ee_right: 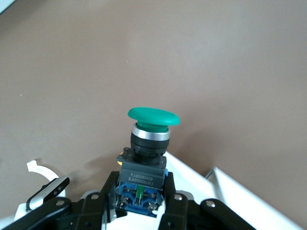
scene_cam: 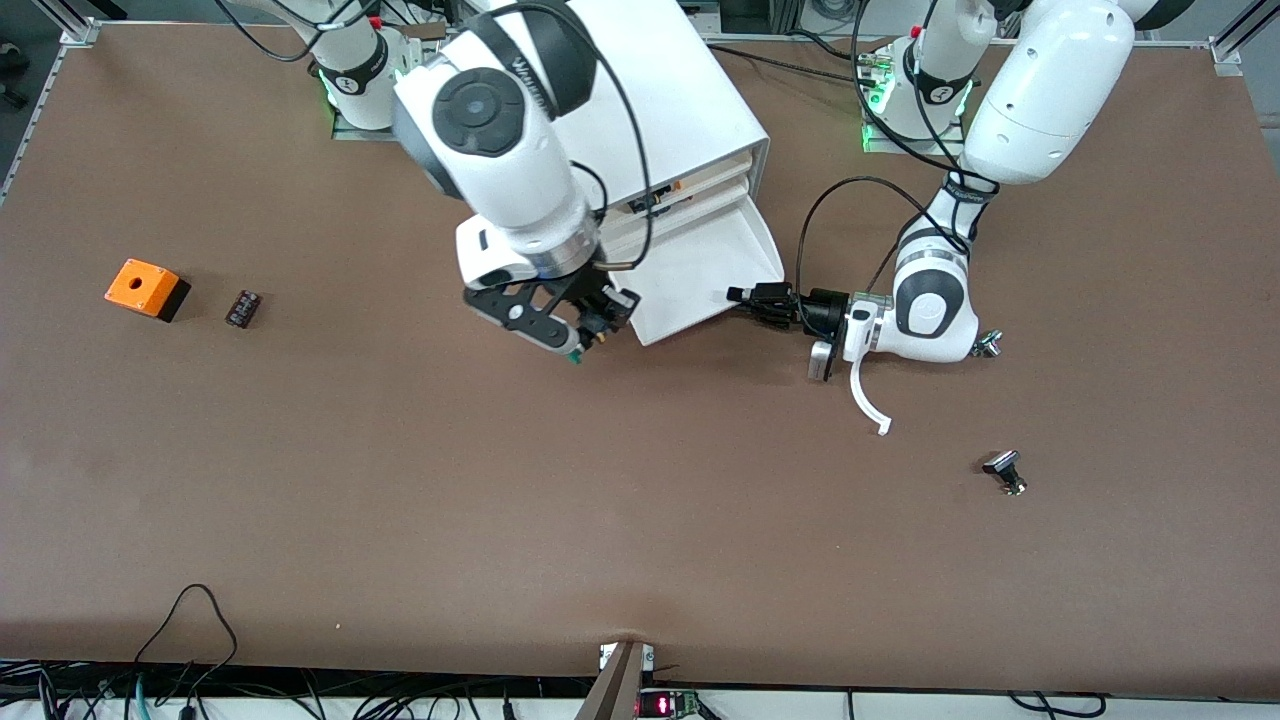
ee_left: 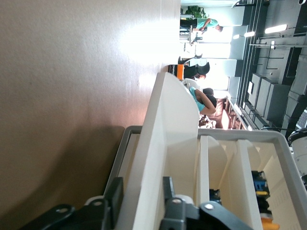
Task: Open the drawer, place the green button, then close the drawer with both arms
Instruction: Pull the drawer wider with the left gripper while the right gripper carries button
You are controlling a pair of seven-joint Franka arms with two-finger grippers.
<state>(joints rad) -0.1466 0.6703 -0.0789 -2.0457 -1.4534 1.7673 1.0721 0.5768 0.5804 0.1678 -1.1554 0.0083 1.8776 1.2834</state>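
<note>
The white three-tier cabinet point(scene_cam: 690, 110) stands between the two arm bases, with one lower tier, the drawer point(scene_cam: 705, 265), pulled out toward the front camera so that its open tray can receive a part. The left arm reaches in low from its end of the table, presumably to steady the tray during loading. The left gripper point(scene_cam: 745, 296) lies level at the drawer's front corner, and in the left wrist view its fingers point(ee_left: 168, 201) straddle the drawer's front wall point(ee_left: 163, 143) with a slight gap showing, a narrow stance rather than a firm clamp; whether the pads touch the wall cannot be made out. The right gripper point(scene_cam: 565, 325) hangs over the table just beside the drawer's corner toward the right arm's end, its jaws clamped on the dark body of the button point(ee_right: 148, 153), green cap pointing away from the wrist. The button is thus carried, not yet in the tray.

In the front view the right arm's bulk covers much of the cabinet front, and the button shows only as a speck of green. The drawer's depth is cut off in the left wrist view.
</note>
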